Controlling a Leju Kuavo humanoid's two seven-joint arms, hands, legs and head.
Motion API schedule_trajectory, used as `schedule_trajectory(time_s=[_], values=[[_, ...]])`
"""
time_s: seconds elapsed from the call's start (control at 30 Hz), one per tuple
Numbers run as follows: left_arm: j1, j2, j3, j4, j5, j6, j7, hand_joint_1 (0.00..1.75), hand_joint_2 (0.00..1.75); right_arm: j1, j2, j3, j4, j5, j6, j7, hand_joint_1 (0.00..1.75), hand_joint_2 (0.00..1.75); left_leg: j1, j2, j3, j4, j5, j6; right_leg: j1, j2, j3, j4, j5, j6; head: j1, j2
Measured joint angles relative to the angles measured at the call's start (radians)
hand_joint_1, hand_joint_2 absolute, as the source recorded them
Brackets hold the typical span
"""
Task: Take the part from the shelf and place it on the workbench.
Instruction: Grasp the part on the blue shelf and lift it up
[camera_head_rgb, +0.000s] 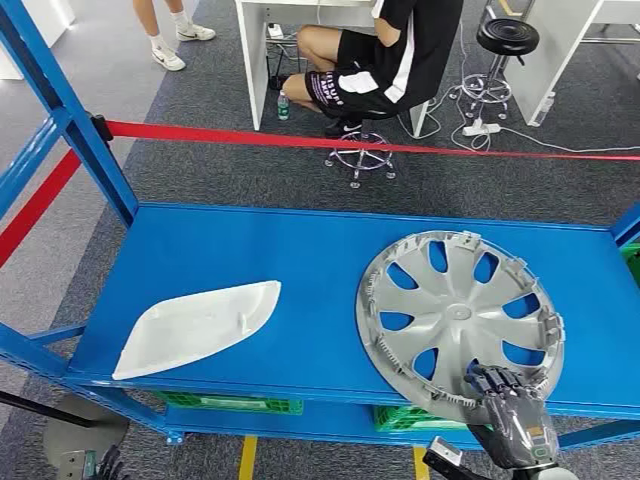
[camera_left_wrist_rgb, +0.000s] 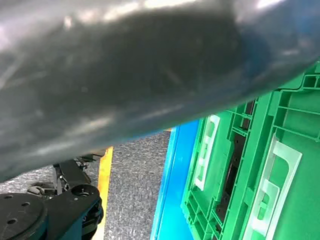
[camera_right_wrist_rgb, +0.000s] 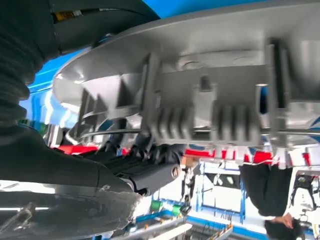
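Hubcap (camera_head_rgb: 460, 318), silver and spoked, lies inner face up on the right half of the blue shelf (camera_head_rgb: 317, 260), its near rim overhanging the shelf's front edge a little. That shelf is the biggest thing before me, a long blue deck on blue uprights, with a red tape (camera_head_rgb: 302, 140) stretched across behind it. Beyond the tape a person (camera_head_rgb: 377, 60) in black sits on a stool (camera_head_rgb: 362, 155) at a white desk (camera_head_rgb: 256, 50), and another person's legs (camera_head_rgb: 170, 30) stand further left. On the shelf's left half, well apart from the hubcap, rests a white curved panel (camera_head_rgb: 196, 325). Under the deck sit green crates (camera_left_wrist_rgb: 264, 170). The right hand (camera_head_rgb: 507, 400) has its dark fingers (camera_right_wrist_rgb: 151, 167) curled over the hubcap's near rim, thumb beneath, so it holds the part at the edge; the wrist view shows the ribbed clips of the rim right against those fingers. The left hand (camera_head_rgb: 106, 465) hangs low by the floor, and whether it is spread or curled I cannot tell.
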Motion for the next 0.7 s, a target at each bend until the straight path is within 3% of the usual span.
schedule_trajectory(time_s=[0.2, 0.43, 0.7], values=[[0.001, 0.000, 0.001, 0.000, 0.003, -0.003, -0.004, 0.00, 0.00, 0.031, 0.014, -0.041, -0.018, 0.042, -0.008, -0.013, 1.75, 1.75, 0.000, 0.000, 0.000, 0.000, 0.000, 0.000, 0.000, 0.000, 0.000, 0.000, 0.000, 0.000, 0.000, 0.000], [0.002, 0.000, 0.002, 0.000, 0.002, -0.004, -0.006, 0.00, 0.00, 0.064, 0.070, -0.131, -0.035, 0.065, -0.009, -0.120, 1.75, 1.75, 0.000, 0.000, 0.000, 0.000, 0.000, 0.000, 0.000, 0.000, 0.000, 0.000, 0.000, 0.000, 0.000, 0.000], [0.002, 0.000, 0.002, 0.000, 0.002, -0.004, -0.006, 0.00, 0.00, 0.080, 0.100, -0.176, -0.042, 0.068, -0.009, -0.132, 1.75, 1.75, 0.000, 0.000, 0.000, 0.000, 0.000, 0.000, 0.000, 0.000, 0.000, 0.000, 0.000, 0.000, 0.000, 0.000]])
